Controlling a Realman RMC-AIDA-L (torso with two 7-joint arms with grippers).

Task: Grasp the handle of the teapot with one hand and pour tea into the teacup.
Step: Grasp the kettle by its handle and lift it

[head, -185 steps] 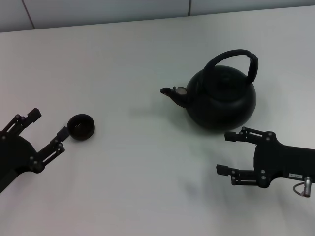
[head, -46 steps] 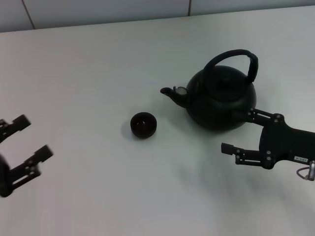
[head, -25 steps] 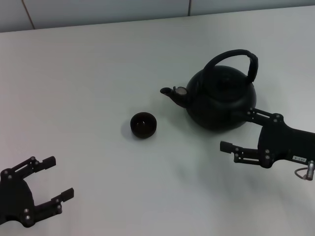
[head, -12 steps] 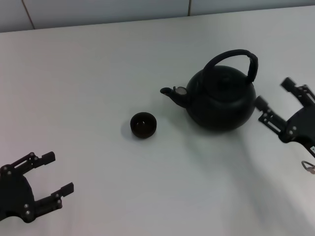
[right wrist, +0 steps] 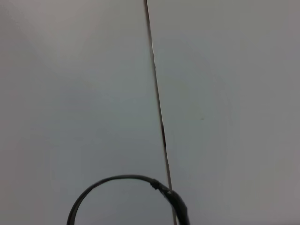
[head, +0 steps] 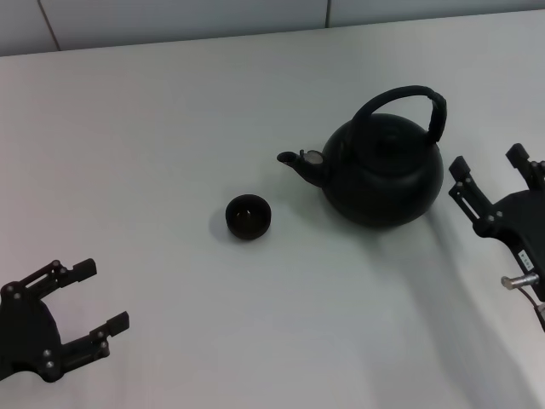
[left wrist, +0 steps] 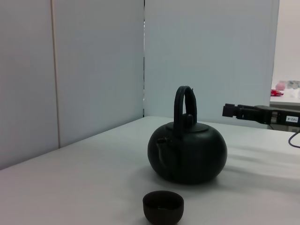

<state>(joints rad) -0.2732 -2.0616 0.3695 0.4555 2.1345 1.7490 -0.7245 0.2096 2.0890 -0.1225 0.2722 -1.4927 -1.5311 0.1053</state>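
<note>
Swing your right gripper [head: 492, 170], jaws open beside the teapot [head: 385, 173], up onto the handle [head: 407, 100]'s wrapped side; left gripper [head: 89, 296] parked, jaws open.

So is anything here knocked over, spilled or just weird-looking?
Nothing stands out. The teapot sits upright with its handle arched over the lid, the teacup stands upright beside its spout, and the table shows no spill. The left gripper and right gripper hang open, apart from both.
</note>
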